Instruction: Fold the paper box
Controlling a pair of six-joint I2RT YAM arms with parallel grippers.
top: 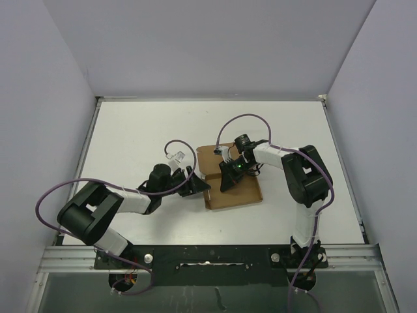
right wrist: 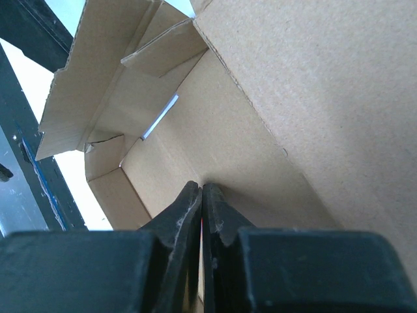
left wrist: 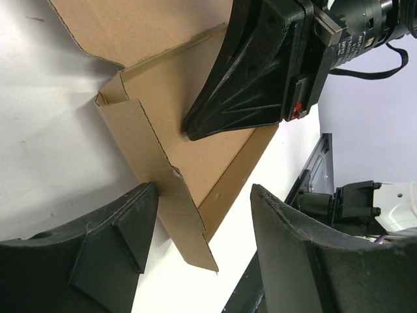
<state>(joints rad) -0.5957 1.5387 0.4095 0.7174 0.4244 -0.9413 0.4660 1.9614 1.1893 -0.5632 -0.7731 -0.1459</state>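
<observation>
Overhead, a plain brown cardboard paper box [top: 246, 193], partly folded with its flaps spread, lies about the middle of the white surface [top: 130, 130], a little toward the near edge. The left arm [top: 130, 202] reaches in from the box's left side, with its jaws at that side's edge. The right arm [top: 303, 173] bends over from the right, its jaws down on the cardboard inside the box.

From the left wrist, the left jaws stand well apart and grip nothing. Their black fingers [left wrist: 111, 261] sit on either side of the end of a raised side wall of the paper box [left wrist: 163, 91]. Whether one finger touches that wall I cannot tell. Beyond them, the black tip of the right jaws rests on the box floor.

From the right wrist, the right jaws are pressed together and empty. Their tips are against the inner floor of the paper box [right wrist: 313, 98] beside a crease, with walls and flaps standing up around them.
</observation>
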